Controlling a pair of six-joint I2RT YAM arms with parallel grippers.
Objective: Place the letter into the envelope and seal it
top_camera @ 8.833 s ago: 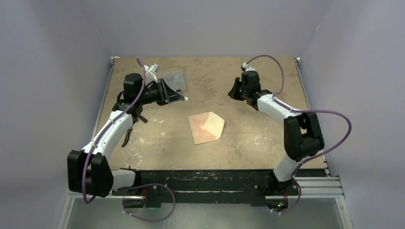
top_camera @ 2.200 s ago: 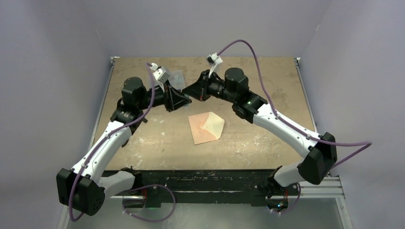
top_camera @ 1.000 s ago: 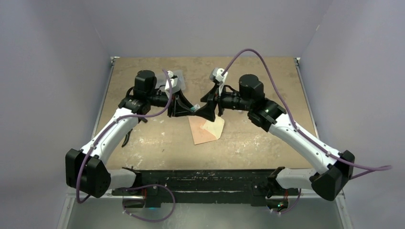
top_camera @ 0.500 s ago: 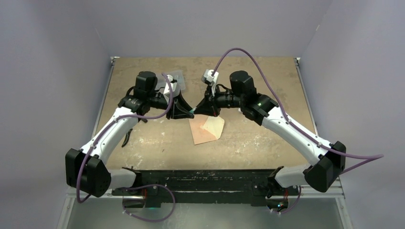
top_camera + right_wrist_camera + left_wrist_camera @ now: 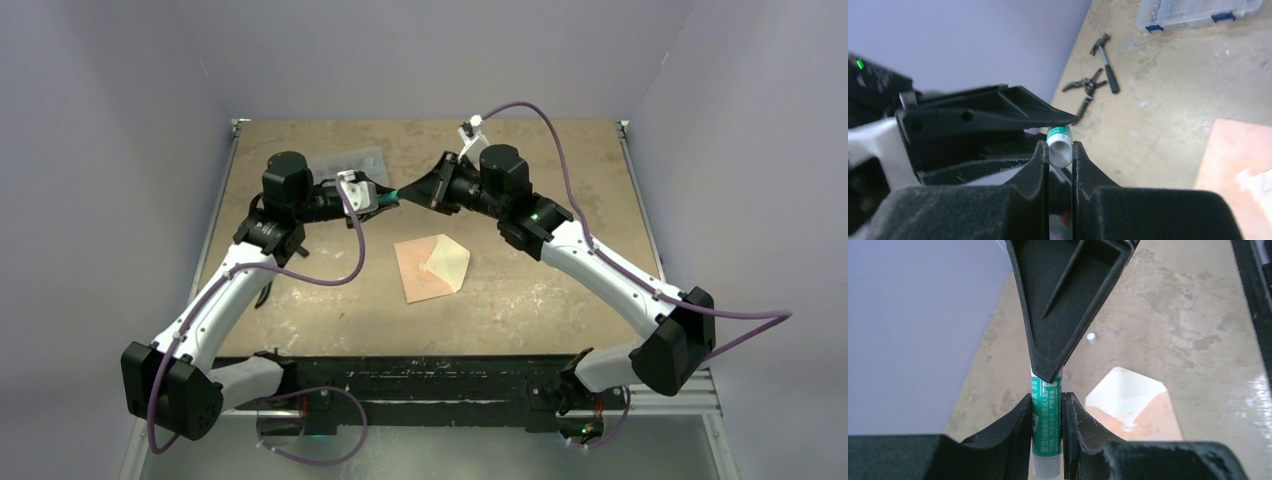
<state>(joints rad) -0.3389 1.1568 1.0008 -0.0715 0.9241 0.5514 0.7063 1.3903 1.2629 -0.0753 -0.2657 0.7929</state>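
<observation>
**Glue stick held between both grippers, carried back from the envelope**

A green glue stick (image 5: 1047, 436) is clamped at one end by the left gripper (image 5: 1047, 401), and the right gripper (image 5: 1060, 146) is closed on its other end, so the two grippers meet tip to tip. Half a second ago the pair was held high over the envelope's far edge. It has since been raised and drawn away towards the far side.

The envelope (image 5: 432, 270) lies flat on the table (image 5: 560, 290), below and nearer than the gripper tips, untouched, with its cream flap (image 5: 447, 260) open. The letter cannot be told apart from the envelope.

Uncapping of the glue is done. Sealing has not been started.
</observation>
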